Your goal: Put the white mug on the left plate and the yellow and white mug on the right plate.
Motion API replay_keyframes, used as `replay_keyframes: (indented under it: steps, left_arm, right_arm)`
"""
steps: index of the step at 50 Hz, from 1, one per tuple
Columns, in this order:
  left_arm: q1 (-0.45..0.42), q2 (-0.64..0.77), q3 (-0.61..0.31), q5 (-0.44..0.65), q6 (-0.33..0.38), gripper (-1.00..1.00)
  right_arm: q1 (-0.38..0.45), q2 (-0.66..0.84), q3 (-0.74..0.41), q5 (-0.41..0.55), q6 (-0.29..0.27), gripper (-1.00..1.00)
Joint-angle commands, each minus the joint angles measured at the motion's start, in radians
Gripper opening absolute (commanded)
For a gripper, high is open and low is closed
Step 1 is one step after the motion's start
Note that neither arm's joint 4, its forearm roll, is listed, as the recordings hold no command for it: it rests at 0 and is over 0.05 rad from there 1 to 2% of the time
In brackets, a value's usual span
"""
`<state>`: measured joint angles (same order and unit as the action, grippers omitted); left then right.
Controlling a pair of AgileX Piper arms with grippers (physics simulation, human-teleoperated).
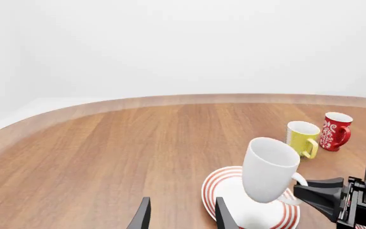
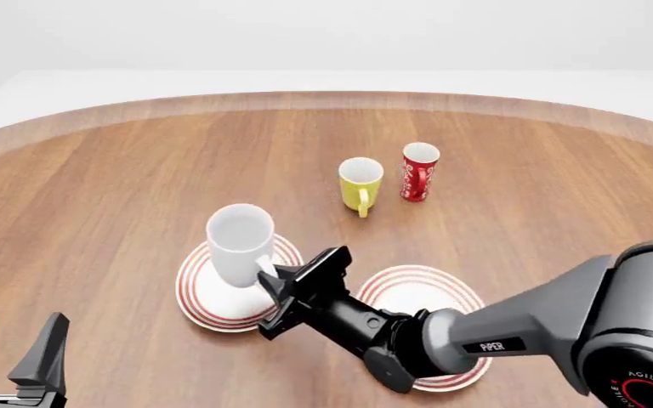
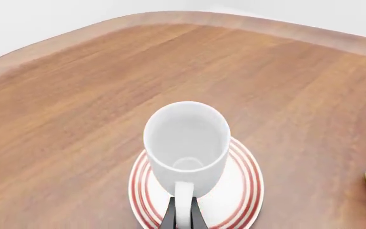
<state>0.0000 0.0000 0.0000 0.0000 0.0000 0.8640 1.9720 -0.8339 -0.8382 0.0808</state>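
Observation:
The white mug (image 2: 239,245) is tilted over the left plate (image 2: 196,293), its base at or just above the plate's middle. My right gripper (image 2: 269,293) is shut on the mug's handle; the right wrist view shows the fingers (image 3: 172,215) pinching the handle below the mug (image 3: 186,143). The yellow and white mug (image 2: 360,185) stands upright on the table beyond the plates. The right plate (image 2: 417,289) is bare, partly under my right arm. My left gripper (image 2: 14,348) is open and empty at the near left, apart from the left plate (image 1: 224,188).
A slim red mug with white pattern (image 2: 420,172) stands just right of the yellow and white mug. The round wooden table's far edge (image 2: 326,98) curves behind them. My right arm stretches across the near right of the table.

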Motion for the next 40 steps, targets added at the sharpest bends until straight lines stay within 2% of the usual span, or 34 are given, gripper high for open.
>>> replay_keyframes:
  steps: [1,40]
  left_arm:
    - [0.0,0.0,0.0,0.0,0.0,1.0]
    - [0.0,0.0,0.0,0.0,0.0,1.0]
  right_arm:
    - [0.01,0.036,-0.022,0.004,0.01,-1.0]
    - [0.011,0.102,-0.072,0.044,0.014,-1.0]
